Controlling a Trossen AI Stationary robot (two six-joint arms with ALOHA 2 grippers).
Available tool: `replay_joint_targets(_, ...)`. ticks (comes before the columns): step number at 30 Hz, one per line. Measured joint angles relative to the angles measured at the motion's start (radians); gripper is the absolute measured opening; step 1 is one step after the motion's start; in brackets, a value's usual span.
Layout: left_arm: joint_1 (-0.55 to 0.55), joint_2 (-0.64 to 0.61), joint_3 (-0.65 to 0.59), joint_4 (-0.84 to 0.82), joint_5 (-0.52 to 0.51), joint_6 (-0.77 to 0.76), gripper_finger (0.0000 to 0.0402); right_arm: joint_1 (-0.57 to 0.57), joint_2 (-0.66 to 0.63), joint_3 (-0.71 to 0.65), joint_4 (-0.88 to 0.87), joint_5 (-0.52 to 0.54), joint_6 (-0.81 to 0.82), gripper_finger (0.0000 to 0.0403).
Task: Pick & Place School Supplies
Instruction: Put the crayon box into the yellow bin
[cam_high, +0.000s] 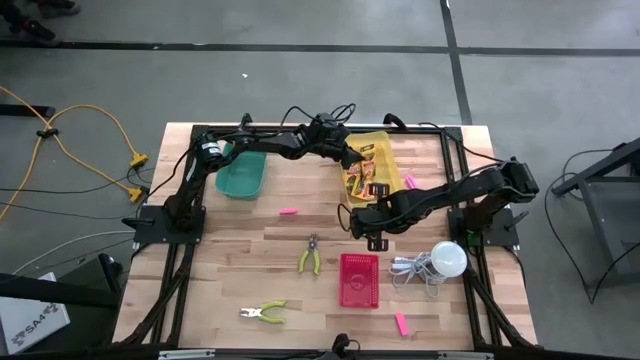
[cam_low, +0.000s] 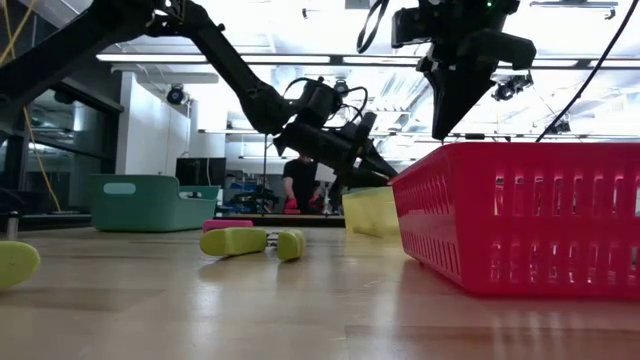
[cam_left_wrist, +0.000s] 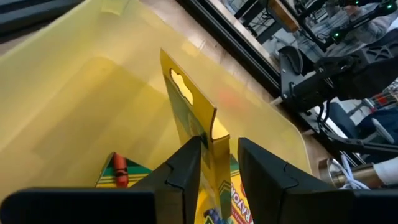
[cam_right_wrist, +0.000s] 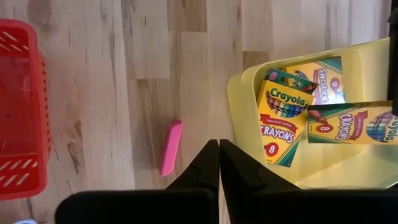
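1. Here the table (cam_high: 250, 250) is pale wood planks inside a black frame, on a grey floor with dark seam lines and a yellow cable (cam_high: 70, 150) off its left side.
2. In the low view the room behind is bright with ceiling lights, and a person (cam_low: 300, 185) stands far back.
3. A yellow bin (cam_high: 385, 150) sits near the far edge, right of centre, with crayon boxes (cam_high: 368, 180) lying inside.
4. The left gripper (cam_left_wrist: 214, 171) is over that bin, its fingers closed narrow on one crayon box (cam_left_wrist: 196, 118), which stands upright on edge between them.
5. The right gripper (cam_right_wrist: 219, 163) hovers just beside the bin's near edge, its fingers pressed together with nothing between them.
6. A pink eraser (cam_right_wrist: 170, 147) lies on bare wood between the bin and a red basket (cam_right_wrist: 18, 112), apart from both.
7. More erasers lie apart: one (cam_high: 288, 211) mid-table, one (cam_high: 409, 182) just right of the bin, one (cam_high: 400, 323) near the front edge.
8. A green bin (cam_high: 240, 175) stands toward the far left.
9. Two pliers (cam_high: 310, 258) (cam_high: 262, 314) lie left of the basket; a white bulb (cam_high: 448, 259) with cord lies to its right.
10. The open wood lies at the front left and between green bin and pliers.
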Motion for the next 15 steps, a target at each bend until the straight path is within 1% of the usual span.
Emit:
replay_joint_targets(6,0.002,0.000,0.000,0.007,-0.001,0.000,0.0104,0.000,0.000,0.000,0.000,0.000,0.000,0.0002)
replay_joint_targets(15,0.017,0.000,0.000,0.016,-0.045,-0.001,0.0104,0.000,0.001,0.000,0.000,0.000,0.000,0.0002)
